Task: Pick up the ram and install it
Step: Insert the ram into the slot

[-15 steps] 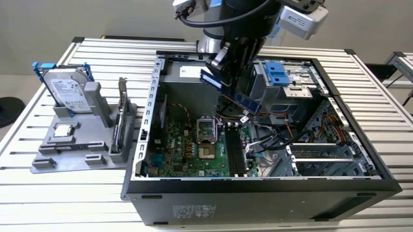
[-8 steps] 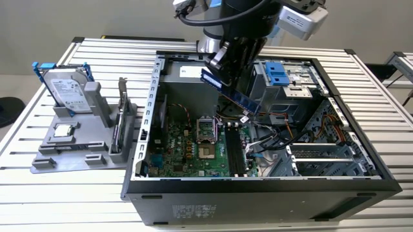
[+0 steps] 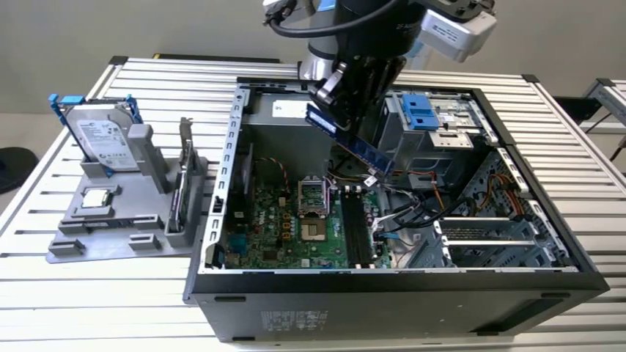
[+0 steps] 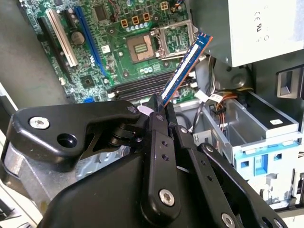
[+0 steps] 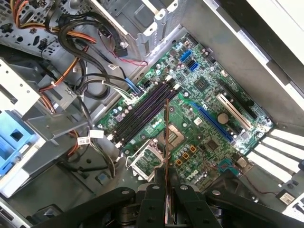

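Note:
The ram [image 3: 359, 144] is a long blue-green stick with dark chips, hanging tilted above the open computer case [image 3: 391, 293]. My gripper [image 3: 330, 101] is shut near its middle. In the second wrist view the ram [image 4: 186, 64] juts out from the gripper [image 4: 156, 108] toward the motherboard. In the first wrist view I see the ram [image 5: 166, 137] edge-on, rising from the gripper [image 5: 167, 192]. The black memory slots [image 3: 354, 227] lie below on the motherboard, apart from the stick, and appear in both wrist views [image 5: 147, 107] [image 4: 142, 85].
A grey stand [image 3: 117, 242] at the exterior view's left holds a silver hard drive [image 3: 98, 136] in a blue bracket and a small square processor [image 3: 96, 198]. Loose cables [image 3: 411, 209] and a blue drive bay [image 3: 423, 111] sit close to the slots. The processor socket [image 3: 311, 194] is beside them.

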### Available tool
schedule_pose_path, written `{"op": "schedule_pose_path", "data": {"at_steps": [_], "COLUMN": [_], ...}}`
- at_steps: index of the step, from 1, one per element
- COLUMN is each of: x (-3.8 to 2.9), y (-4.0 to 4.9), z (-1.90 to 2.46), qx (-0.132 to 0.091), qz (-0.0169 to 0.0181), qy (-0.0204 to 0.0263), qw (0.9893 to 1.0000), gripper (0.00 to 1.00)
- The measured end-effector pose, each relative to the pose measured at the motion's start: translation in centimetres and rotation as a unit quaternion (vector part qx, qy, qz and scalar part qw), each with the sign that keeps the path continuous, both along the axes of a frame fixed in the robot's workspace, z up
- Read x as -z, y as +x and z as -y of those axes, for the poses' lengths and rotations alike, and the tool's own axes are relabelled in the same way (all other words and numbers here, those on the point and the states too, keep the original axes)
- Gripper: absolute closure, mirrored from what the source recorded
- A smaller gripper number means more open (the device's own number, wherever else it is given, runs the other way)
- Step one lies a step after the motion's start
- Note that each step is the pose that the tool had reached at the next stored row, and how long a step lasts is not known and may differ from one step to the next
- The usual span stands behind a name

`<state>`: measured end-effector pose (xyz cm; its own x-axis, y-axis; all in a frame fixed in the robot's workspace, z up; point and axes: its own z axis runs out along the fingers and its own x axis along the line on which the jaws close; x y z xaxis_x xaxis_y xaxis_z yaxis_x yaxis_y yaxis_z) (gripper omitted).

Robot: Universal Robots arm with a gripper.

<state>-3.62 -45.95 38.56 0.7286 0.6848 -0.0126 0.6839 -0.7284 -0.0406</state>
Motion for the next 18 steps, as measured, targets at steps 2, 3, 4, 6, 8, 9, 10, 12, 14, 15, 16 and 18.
{"op": "schedule_pose_path", "data": {"at_steps": [2,3,4,6,8,9,10,12,14,15,16,18], "x": [0.00,0.00,0.00,0.00,0.00,0.00,0.00,0.00,0.00,0.00,0.00,0.00], "y": [0.00,0.00,-0.01,-0.01,0.00,0.00,0.00,0.00,0.00,0.00,0.00,0.00], "z": [0.00,0.00,0.00,0.00,0.00,0.00,0.00,0.00,0.00,0.00,0.00,0.00], "qx": [0.004,0.007,0.009,0.014,0.018,0.020,0.023,0.028,0.033,0.035,0.038,0.043], "qz": [0.0000,0.0000,0.0000,0.0000,0.0000,0.0000,0.0000,0.0000,0.0000,0.0000,0.0000,0.0000], "qy": [0.0000,0.0000,0.0000,0.0000,0.0000,0.0000,0.0000,0.0000,0.0000,0.0000,0.0000,0.0000], "qw": [1.0000,1.0000,1.0000,0.9999,0.9998,0.9998,0.9997,0.9996,0.9995,0.9994,0.9993,0.9991], "gripper": [1.00,1.00,1.00,1.00,1.00,1.00,1.00,1.00,1.00,1.00,1.00,1.00]}}
